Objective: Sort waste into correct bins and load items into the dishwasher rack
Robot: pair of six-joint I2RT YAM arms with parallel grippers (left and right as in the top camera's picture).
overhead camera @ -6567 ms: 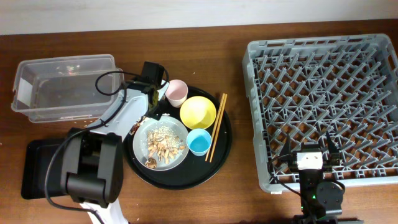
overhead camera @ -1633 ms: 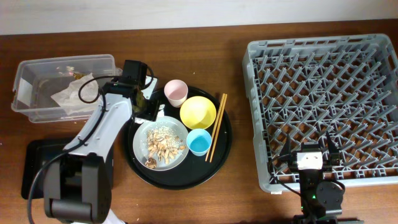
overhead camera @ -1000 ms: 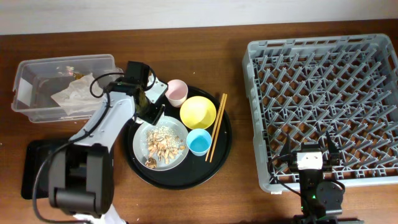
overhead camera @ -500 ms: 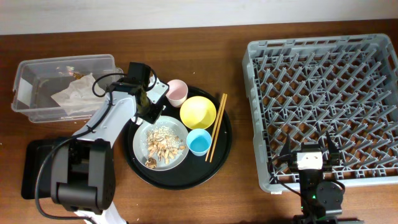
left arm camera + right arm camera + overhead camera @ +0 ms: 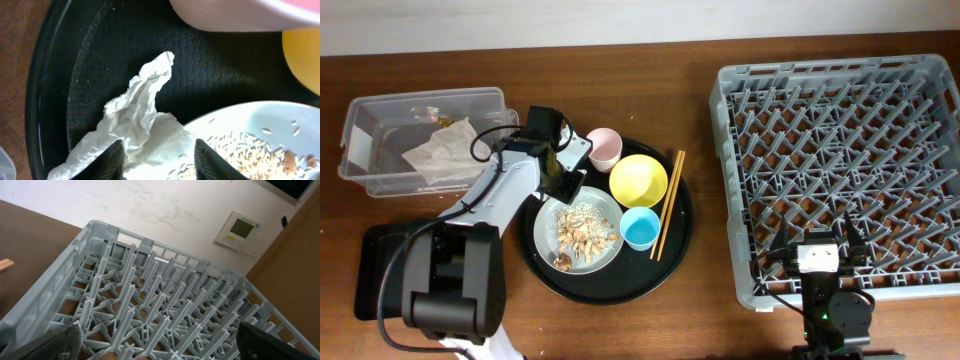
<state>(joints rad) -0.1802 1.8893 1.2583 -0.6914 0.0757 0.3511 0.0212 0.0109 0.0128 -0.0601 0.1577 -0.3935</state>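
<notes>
**Near edge.** The shallow black tray [image 5: 375, 280] lies at 7 o'clock on the table, partly under the left arm's base. The right gripper [image 5: 160, 336] sits at the near rim of the dishwasher rack [image 5: 725, 180]. Its jaws are spread wide with nothing between them. The rack fills the 3 o'clock side of the table, and no item stands on its pegs.

**Centre.** The round black tray [image 5: 610, 288] carries the tableware. Positions are given from the tray's centre:
- Grey plate [image 5: 544, 236]: 9 o'clock, holding the food scraps [image 5: 582, 232].
- Light-blue cup [image 5: 640, 229]: 4 o'clock, upright.
- Chopsticks [image 5: 668, 205]: 3 o'clock, lying along the rim.
- Yellow bowl [image 5: 638, 180]: 1 o'clock.
- Pink cup [image 5: 604, 148]: 12 o'clock.

**Left gripper.** The left gripper [image 5: 159, 152] hangs over the tray at 10 o'clock, between the pink cup and the plate. Its jaws are about half open and closing around a crumpled white wrapper [image 5: 142, 115], with the right finger still over the plate. The wrapper rests on the tray floor, and its lower edge lies against the plate rim.

**Far left.** The clear tub [image 5: 420, 97] stands at 10 o'clock on the table. It holds a flattened white paper [image 5: 438, 152] and small bits near its far wall. The white label [image 5: 351, 148] is on the tub's 9 o'clock end and is too small to read.

**Background.** In the right wrist view, a white wall panel [image 5: 241, 230] with a small display is seen beyond the rack. Its writing cannot be read.
</notes>
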